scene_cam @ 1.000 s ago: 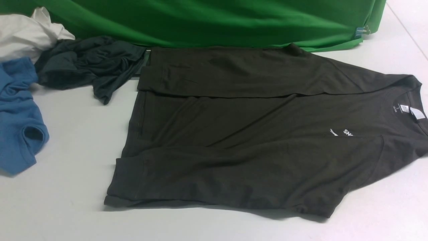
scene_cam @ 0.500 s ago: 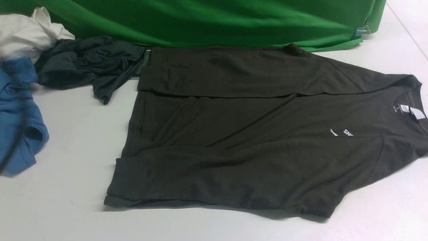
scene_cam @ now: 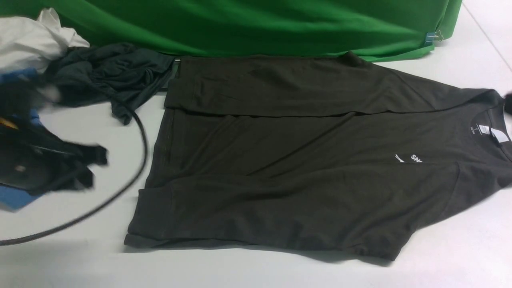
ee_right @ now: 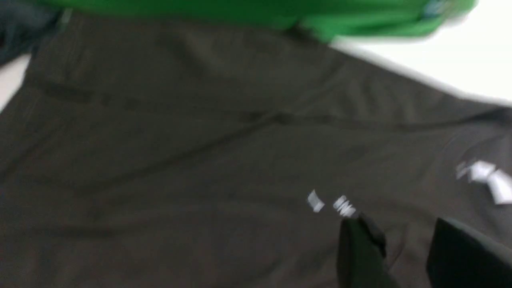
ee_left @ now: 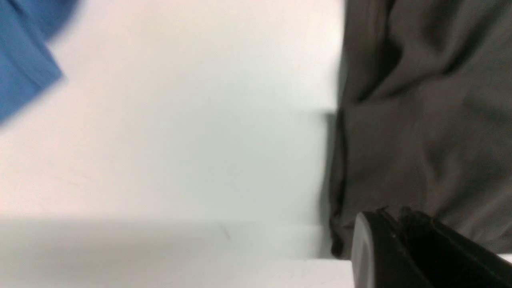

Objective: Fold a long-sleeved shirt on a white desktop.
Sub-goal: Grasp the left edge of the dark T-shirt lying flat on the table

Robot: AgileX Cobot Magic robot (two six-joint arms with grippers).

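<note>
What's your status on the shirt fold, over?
Left pincer blurred beside long-sleeved shirt, jaws unclear; right pincer open over it. Sleeves folded in. Nothing on top; dark teal-grey garment beside far corner.

**Left gripper hanging at the shirt's edge**

The left gripper point(ee_left: 394, 216) is showing as two black fingers point(ee_left: 440, 256) standing close together, with only a thin seam between them; whether they are fully closed is not showing. Beyond them the long-sleeved shirt point(ee_left: 424, 120) is lying in soft wrinkles, its edge resting on the white desktop point(ee_left: 192, 140). A blurred blue garment point(ee_left: 24, 60) is lying well apart from the shirt, across bare white. A grey shadow is falling across the desktop near the gripper.
</note>
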